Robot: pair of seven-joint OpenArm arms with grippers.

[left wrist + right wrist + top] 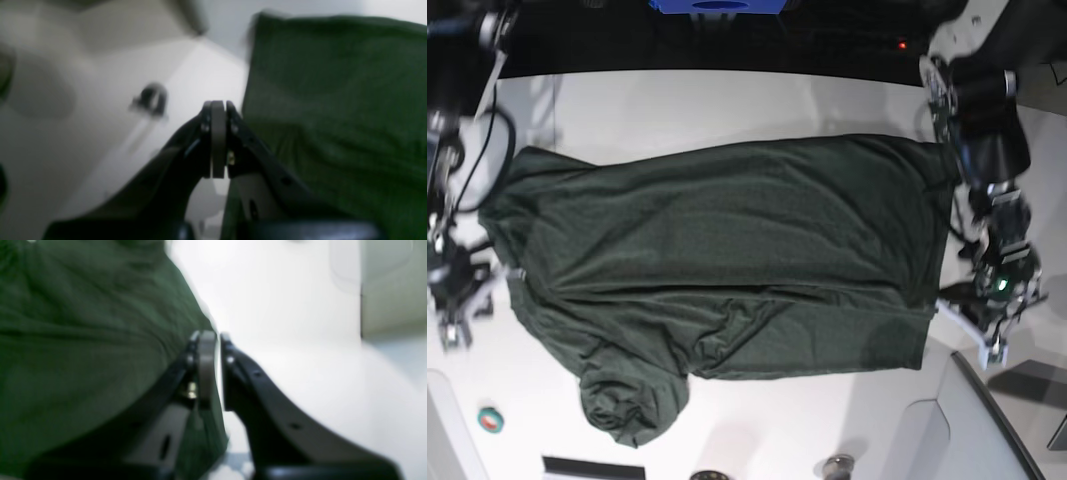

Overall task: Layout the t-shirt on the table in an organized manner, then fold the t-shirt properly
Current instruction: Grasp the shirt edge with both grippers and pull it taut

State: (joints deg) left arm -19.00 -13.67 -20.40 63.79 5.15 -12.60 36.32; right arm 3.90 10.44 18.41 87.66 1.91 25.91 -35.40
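Two end effectors sitting at opposite t-shirt (727, 250) edges, guessing for flattening. T-shirt lying spread on counter (727, 105), one sleeve bunching. Left end effector (218, 106) pressed together, empty. Right end effector (210, 336) showing slight gap, pinching nothing.

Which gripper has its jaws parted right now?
The right gripper: a thin bright gap shows between its pads. On the left gripper the pads are pressed together.

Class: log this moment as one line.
dark green fabric t-shirt: spread on white table | left claw: shut, empty | right claw: slightly parted, beside shirt edge
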